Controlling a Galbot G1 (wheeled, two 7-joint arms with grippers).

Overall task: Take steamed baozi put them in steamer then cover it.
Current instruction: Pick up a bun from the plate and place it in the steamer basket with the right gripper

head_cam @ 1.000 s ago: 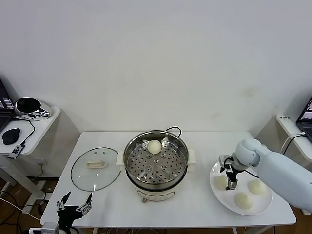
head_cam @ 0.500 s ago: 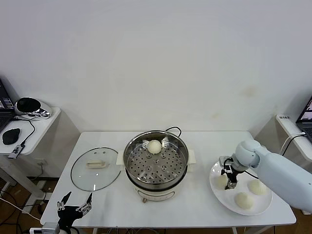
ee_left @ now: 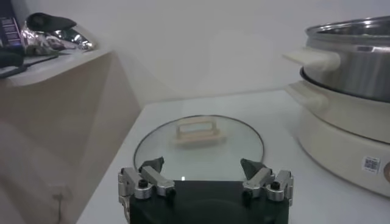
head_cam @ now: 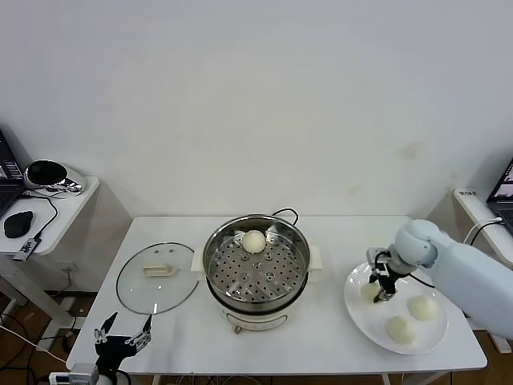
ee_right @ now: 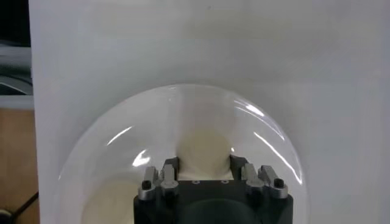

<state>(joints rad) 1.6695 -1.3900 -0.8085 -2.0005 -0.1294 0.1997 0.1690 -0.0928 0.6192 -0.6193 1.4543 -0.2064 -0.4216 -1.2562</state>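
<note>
baozi count: four. one baozi (head_cam: 253, 241) sits on the perforated tray at the far side of the steamer (head_cam: 256, 269). three are at the white plate (head_cam: 362, 319) at the right end of the surface (head_cam: 321, 341): one (head_cam: 369, 292) just above the plate's left side, between the right pincer's fingers; one (head_cam: 422, 307) toward the plate's right; one (head_cam: 400, 330) nearest the front edge.

steamer count: one. it stands at the middle of the surface, uncovered, on a cream-white base with side handles.

cover count: one. the glass lid (head_cam: 157, 277) lies flat on the surface just left of the steamer, bar handle up.

right pincer (head_cam: 383, 290): lowered over the plate. the right wrist view shows its fingers (ee_right: 171, 168) narrowed against both sides of the baozi (ee_right: 204, 152), gripping it. the bun is just lifted off the plate.

left pincer (head_cam: 123, 337): parked low at the front left corner of the surface, fingers spread wide, holding nothing, facing the lid (ee_left: 198, 145).
</note>
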